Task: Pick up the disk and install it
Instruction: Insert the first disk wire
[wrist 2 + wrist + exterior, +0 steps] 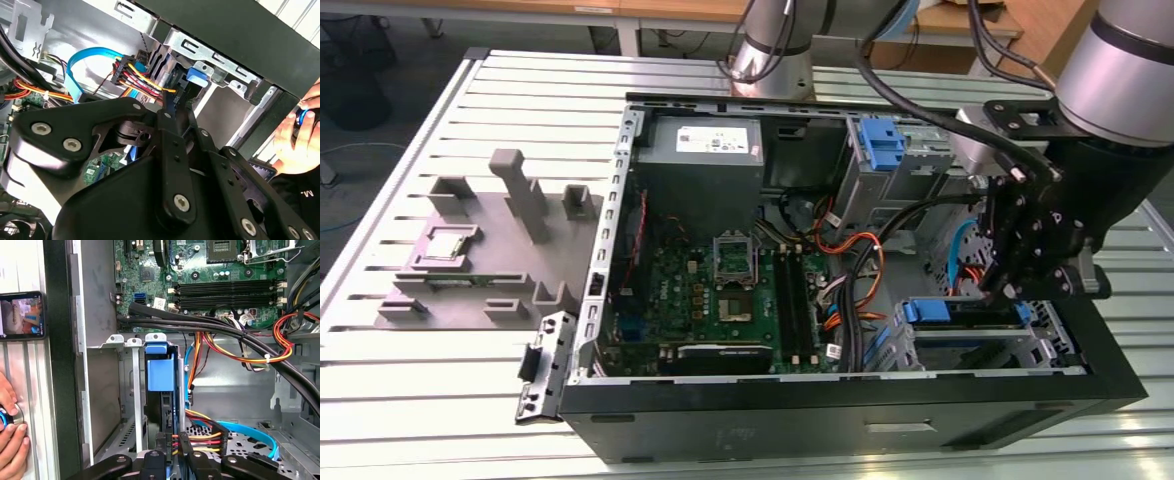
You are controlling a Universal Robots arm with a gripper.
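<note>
Jaws narrow, not yet closed on the disk (161, 385) edge-on inside the drive cage (107, 405); best kept square to the cage rails.

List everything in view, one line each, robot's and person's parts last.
Computer case: one, black, open on the slatted table.
Motherboard: one, green, on the case floor.
Power supply: one, grey, in the far corner of the case.
Disk: one, blue carrier, standing in the drive cage.
Fixture tray: one, grey, exterior view's left of the case.
Phone: one, black, outside the case.
Gripper: one, black, at the disk.
Hand: beside the case.
</note>
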